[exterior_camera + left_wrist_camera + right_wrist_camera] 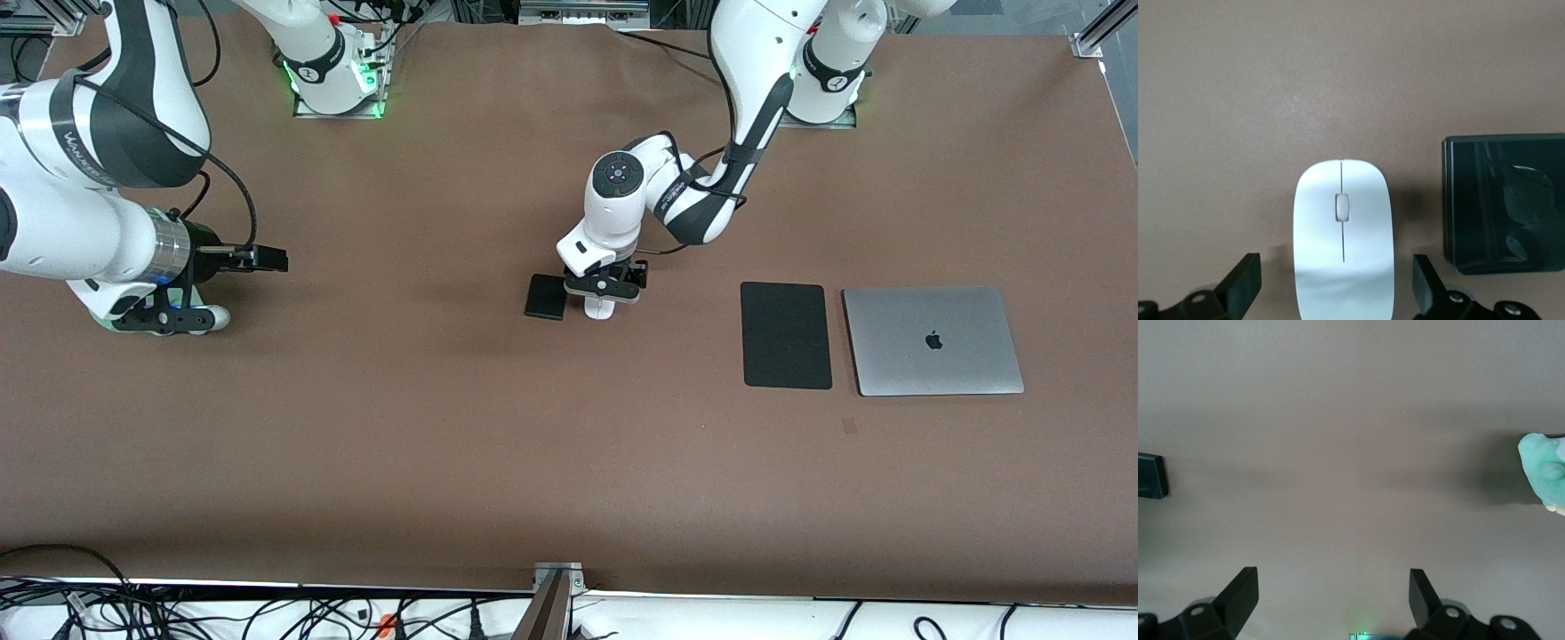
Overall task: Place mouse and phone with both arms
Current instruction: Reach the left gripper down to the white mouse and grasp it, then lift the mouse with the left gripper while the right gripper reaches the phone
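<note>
A robotics lab is shown: two white arms are bolted to base plates along a wide brown-covered desk, aluminium framing is seen at its corners, and loose cables are heaped along its edge.

Your left arm comes in from its base, elbow bent, wrist pointing straight down near the middle of the worktop. Its left tool sits low with the fingers spread wide, nothing pinched between them. Your right arm just waits at its own end, forearm roughly level, and the right tool hangs high over the worktop, fingers spread wide too.
</note>
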Tool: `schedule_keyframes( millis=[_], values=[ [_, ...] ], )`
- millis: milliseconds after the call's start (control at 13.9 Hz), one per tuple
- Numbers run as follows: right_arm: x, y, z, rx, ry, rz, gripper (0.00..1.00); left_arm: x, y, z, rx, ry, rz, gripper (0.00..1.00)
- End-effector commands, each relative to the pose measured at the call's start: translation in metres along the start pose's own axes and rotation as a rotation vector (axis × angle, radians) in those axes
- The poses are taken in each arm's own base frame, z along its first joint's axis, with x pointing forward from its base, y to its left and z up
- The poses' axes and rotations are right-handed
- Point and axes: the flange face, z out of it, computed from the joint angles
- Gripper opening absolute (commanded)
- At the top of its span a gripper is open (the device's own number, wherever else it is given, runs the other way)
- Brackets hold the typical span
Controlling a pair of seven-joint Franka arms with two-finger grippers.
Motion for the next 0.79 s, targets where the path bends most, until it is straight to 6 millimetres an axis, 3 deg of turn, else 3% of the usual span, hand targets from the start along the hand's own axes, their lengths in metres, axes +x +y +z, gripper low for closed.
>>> schedule_keyframes(
  millis=[0, 216, 289, 433, 505, 722],
  values=[
    [0.008, -0.006, 0.009, 0.01, 0.006, 0.062, 1.0, -0.003, 0.008, 0.012, 0.006, 0.026, 0.003, 1.0],
    [0.005, -0.02, 0.012, -0.003, -0.01, 0.128, 1.0, -0.002, 0.008, 0.01, 0.003, 0.03, 0.004, 1.0],
    [0.005, -0.021, 0.012, -0.005, -0.008, 0.127, 1.0, -0.002, 0.007, 0.009, 0.002, 0.031, 0.009, 0.89],
    [0.004, -0.021, 0.013, -0.004, -0.012, 0.13, 1.0, -0.001, 0.006, 0.008, 0.003, 0.031, 0.009, 0.49],
    [0.004, -0.025, 0.013, -0.002, -0.012, 0.126, 1.0, 0.001, 0.004, 0.003, 0.005, 0.033, 0.008, 0.38],
    [0.002, -0.039, 0.014, -0.004, -0.003, 0.171, 1.0, 0.017, -0.015, -0.036, 0.039, 0.011, -0.018, 0.36]
  ],
)
